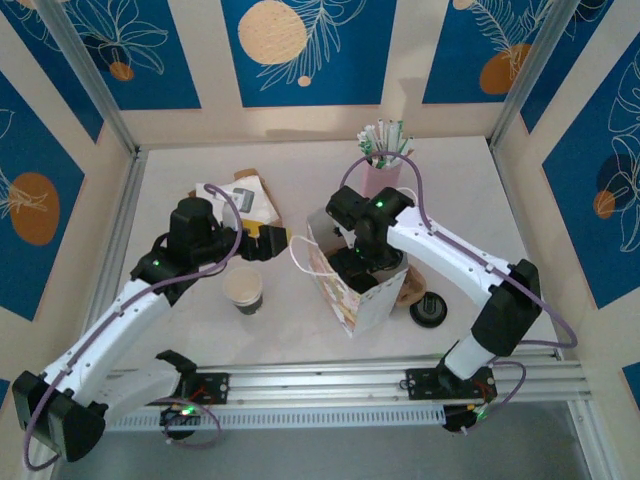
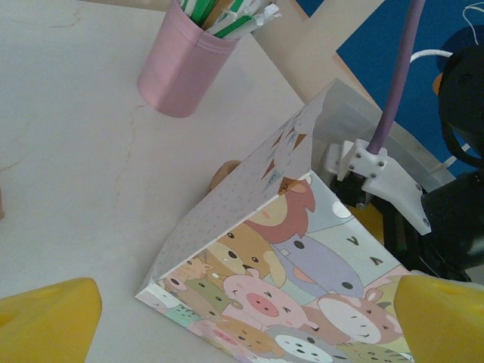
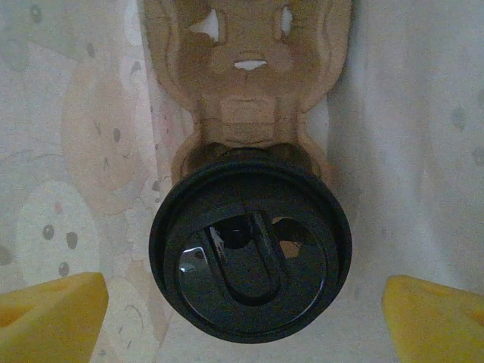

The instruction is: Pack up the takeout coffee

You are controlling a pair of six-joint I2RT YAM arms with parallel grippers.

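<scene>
Standing at the table's (image 1: 300, 180) centre is the bag (image 1: 362, 305), right gripper (image 3: 242, 321) hanging at its mouth, fingers (image 3: 53, 318) spreading wide, pinching nothing. Inside, the coffee (image 3: 249, 253) is sitting upright in a cardboard carrier (image 3: 246, 68), lid on, between the fingertips yet apart from them. Left gripper (image 2: 242, 325) is hanging at the bag's 10 o'clock, spread too, empty. Lidless cup (image 1: 243, 288) is sitting at 9 o'clock, loose lid (image 1: 428, 310) at 3.
</scene>
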